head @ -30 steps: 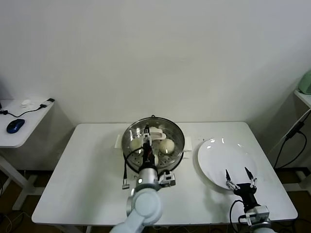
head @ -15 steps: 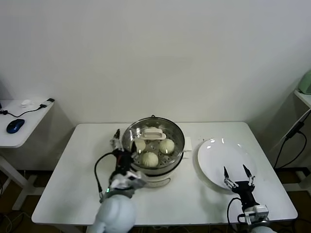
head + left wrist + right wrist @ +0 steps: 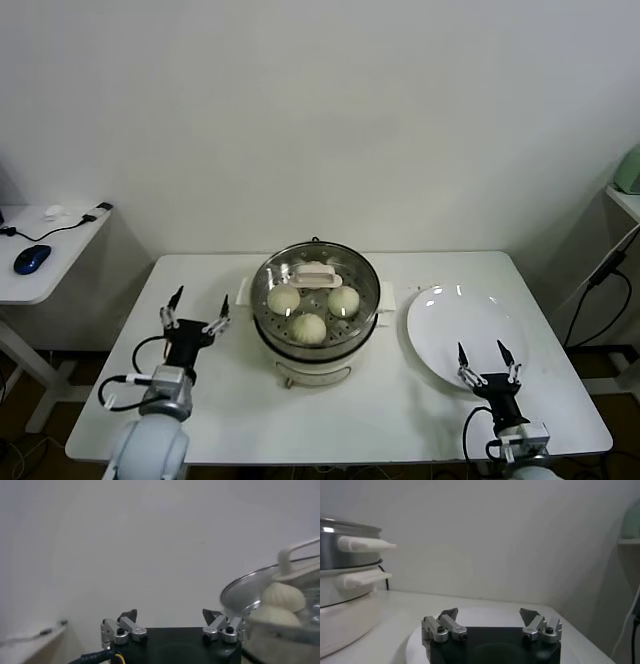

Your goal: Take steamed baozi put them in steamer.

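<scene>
Finding three steamed baozi [image 3: 309, 327] in the steamer [image 3: 316, 352], soft, light, best cupped low around the sides; my left gripper [image 3: 195, 318] at nine o'clock and right gripper [image 3: 483, 363] at four both spread, empty.

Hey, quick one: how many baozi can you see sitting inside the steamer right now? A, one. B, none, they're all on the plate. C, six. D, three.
D: the head view shows three steamed baozi on the perforated tray inside the steamer, with the lid on, while the white plate beside it holds none.
</scene>
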`<state>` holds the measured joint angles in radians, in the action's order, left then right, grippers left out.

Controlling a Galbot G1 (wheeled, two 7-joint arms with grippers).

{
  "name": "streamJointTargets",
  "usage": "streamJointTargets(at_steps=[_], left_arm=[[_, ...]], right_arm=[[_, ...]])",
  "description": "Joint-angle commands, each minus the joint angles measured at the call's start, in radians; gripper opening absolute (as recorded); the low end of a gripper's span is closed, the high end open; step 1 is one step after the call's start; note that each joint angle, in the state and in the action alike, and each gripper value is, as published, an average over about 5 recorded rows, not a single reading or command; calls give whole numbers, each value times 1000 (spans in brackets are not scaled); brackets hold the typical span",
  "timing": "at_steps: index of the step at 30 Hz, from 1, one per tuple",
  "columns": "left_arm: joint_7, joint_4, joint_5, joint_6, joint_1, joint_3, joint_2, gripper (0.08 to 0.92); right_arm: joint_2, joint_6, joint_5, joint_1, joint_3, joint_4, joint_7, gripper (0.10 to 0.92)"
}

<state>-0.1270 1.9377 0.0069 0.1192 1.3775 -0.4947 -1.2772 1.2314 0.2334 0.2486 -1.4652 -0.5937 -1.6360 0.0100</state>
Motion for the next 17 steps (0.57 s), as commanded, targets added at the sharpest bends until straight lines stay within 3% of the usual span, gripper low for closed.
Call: streamJointTargets(at_steps=[1, 17], left_arm=[[-18, -298, -269, -332, 38, -79, 40, 823], [9, -266, -251, -340, 55, -72, 29, 823]], right_arm=[[0, 2, 7, 7, 2, 4, 4, 823], [-4, -2, 3, 8, 9, -1, 4, 823]])
